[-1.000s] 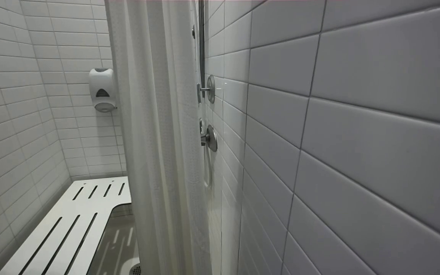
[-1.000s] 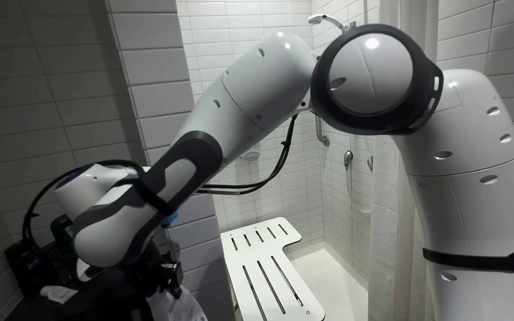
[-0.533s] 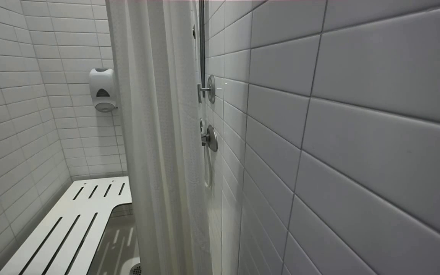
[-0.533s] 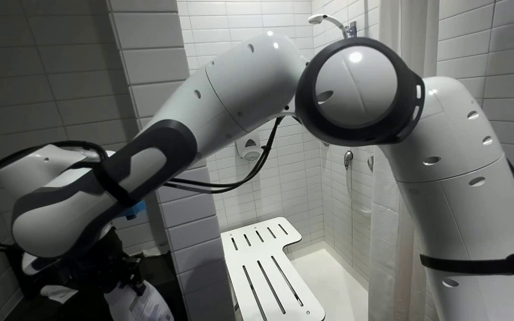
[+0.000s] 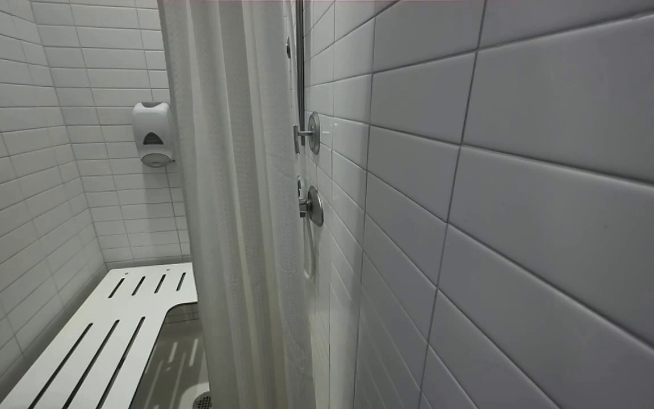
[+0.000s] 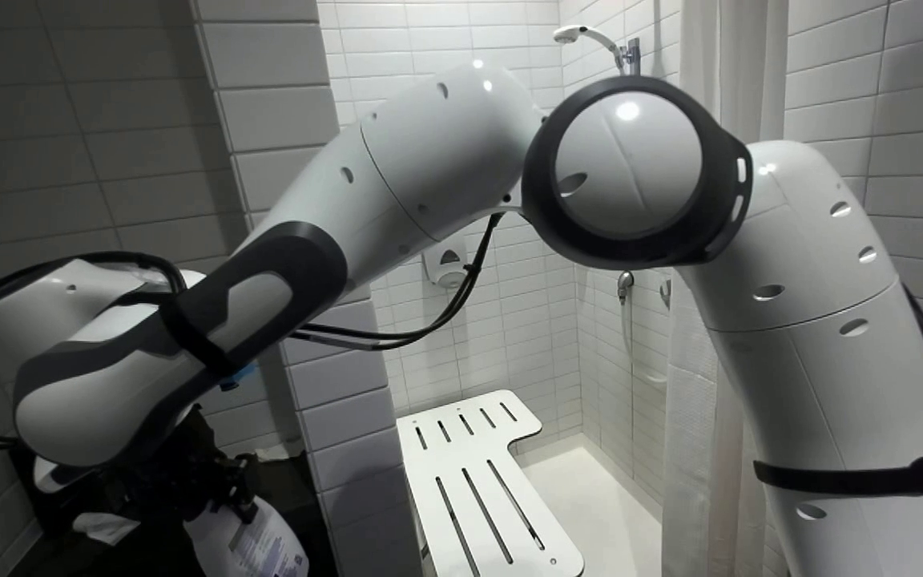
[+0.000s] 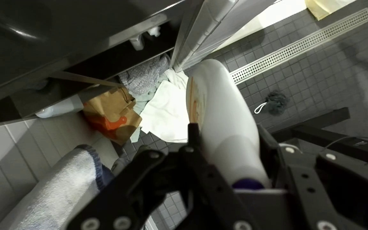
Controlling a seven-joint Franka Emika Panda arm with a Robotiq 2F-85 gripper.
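Looking down in the wrist view, we see our gripper [image 7: 228, 134] clasping a white bottle [image 7: 224, 108] between its fingers [image 7: 194, 139], the neck end [image 7: 241, 159] toward us. The bottle is smooth and rounded, with a dark purple patch [image 7: 248, 184] at the neck and orange markings [image 7: 194, 105] along one side, too slanted to read. In an exterior view we find it tilted at lower left, near the tiled pillar [image 6: 341, 401], its side carrying rows of small print [image 6: 259, 551] that we cannot make out.
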